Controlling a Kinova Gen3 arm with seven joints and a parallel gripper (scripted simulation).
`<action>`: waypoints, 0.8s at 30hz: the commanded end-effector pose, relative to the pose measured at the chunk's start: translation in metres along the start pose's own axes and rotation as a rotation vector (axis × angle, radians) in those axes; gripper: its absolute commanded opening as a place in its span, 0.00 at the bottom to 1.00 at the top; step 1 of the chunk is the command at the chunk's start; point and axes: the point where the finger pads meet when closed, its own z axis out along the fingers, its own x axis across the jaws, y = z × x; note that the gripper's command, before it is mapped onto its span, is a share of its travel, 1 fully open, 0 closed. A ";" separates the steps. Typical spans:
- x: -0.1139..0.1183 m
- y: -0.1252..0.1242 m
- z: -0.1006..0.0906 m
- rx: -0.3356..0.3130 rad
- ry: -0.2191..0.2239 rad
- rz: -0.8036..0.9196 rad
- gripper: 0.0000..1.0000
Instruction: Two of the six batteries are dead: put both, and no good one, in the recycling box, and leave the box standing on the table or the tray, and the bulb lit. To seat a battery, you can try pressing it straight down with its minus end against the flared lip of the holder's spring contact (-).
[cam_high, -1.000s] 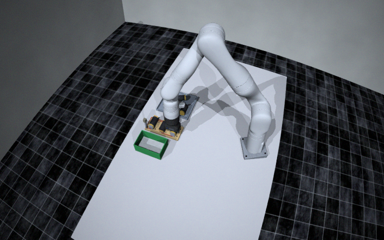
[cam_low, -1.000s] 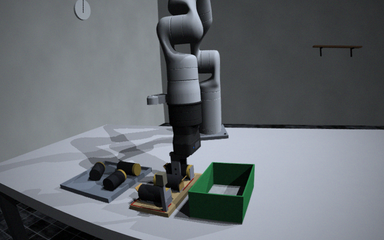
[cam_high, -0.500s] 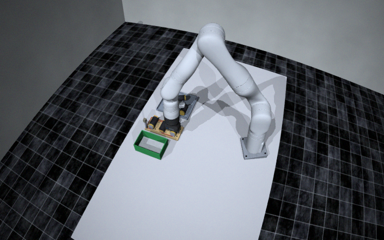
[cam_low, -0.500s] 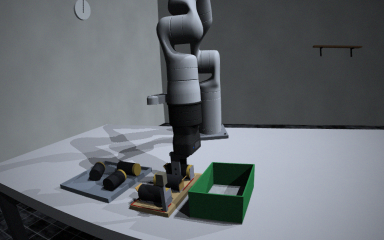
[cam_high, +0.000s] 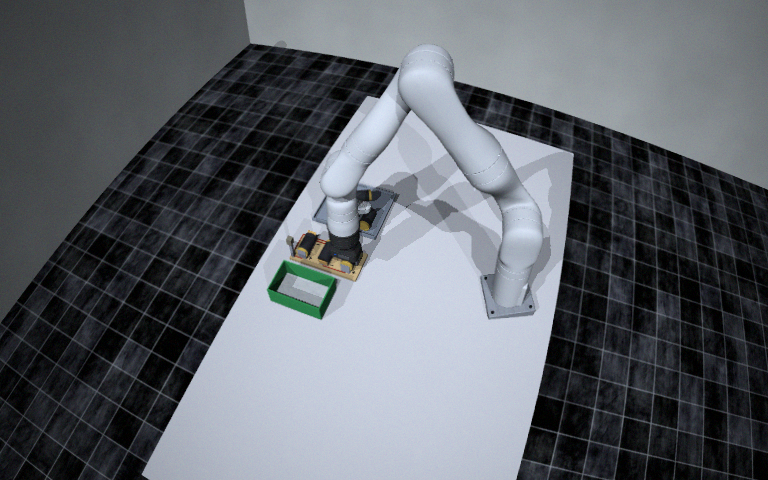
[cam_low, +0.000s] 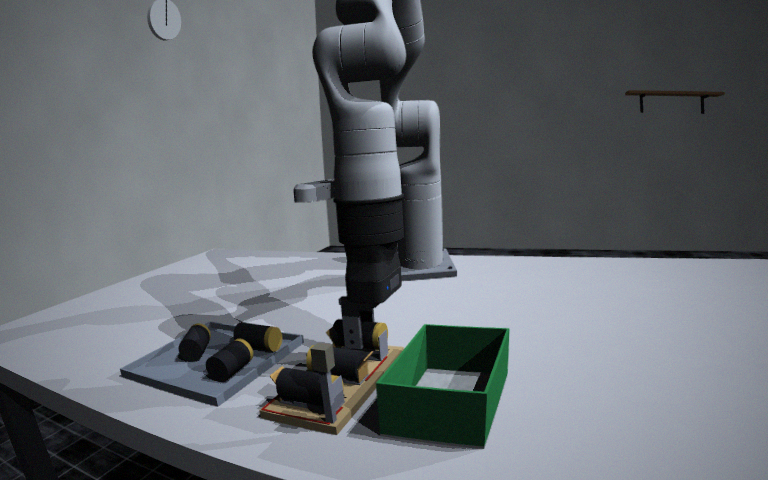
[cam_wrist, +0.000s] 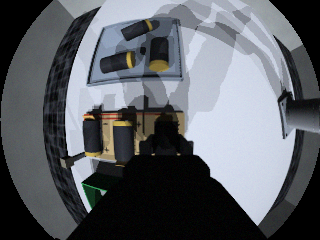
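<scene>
Gripper hides end battery

The gripper (cam_high: 346, 260) (cam_low: 357, 346) (cam_wrist: 165, 141) straddles the end battery (cam_low: 376, 335), masking its middle; whether its part-open fingers grip, I cannot tell. Two more batteries share the holder (cam_high: 357, 275) (cam_low: 362, 390) (cam_wrist: 106, 131). The box (cam_high: 300, 308) (cam_low: 433, 416) (cam_wrist: 89, 194) stands beside it, mostly cut off in the wrist view.

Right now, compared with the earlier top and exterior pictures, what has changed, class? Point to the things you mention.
Nothing visibly changed. The gripper (cam_low: 357, 345) is at the same end of the wooden holder board (cam_low: 362, 390) (cam_wrist: 107, 135), around the battery there; the three batteries on the tray (cam_high: 390, 204) (cam_low: 169, 379) (cam_wrist: 96, 55) and the green box (cam_high: 294, 308) (cam_low: 433, 416) (cam_wrist: 90, 192) stayed put.
</scene>
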 end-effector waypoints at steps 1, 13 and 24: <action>-0.003 0.000 -0.013 -0.002 -0.011 0.000 0.57; -0.003 0.000 -0.037 -0.002 -0.011 0.000 0.57; -0.003 0.000 -0.059 -0.002 -0.011 0.000 0.57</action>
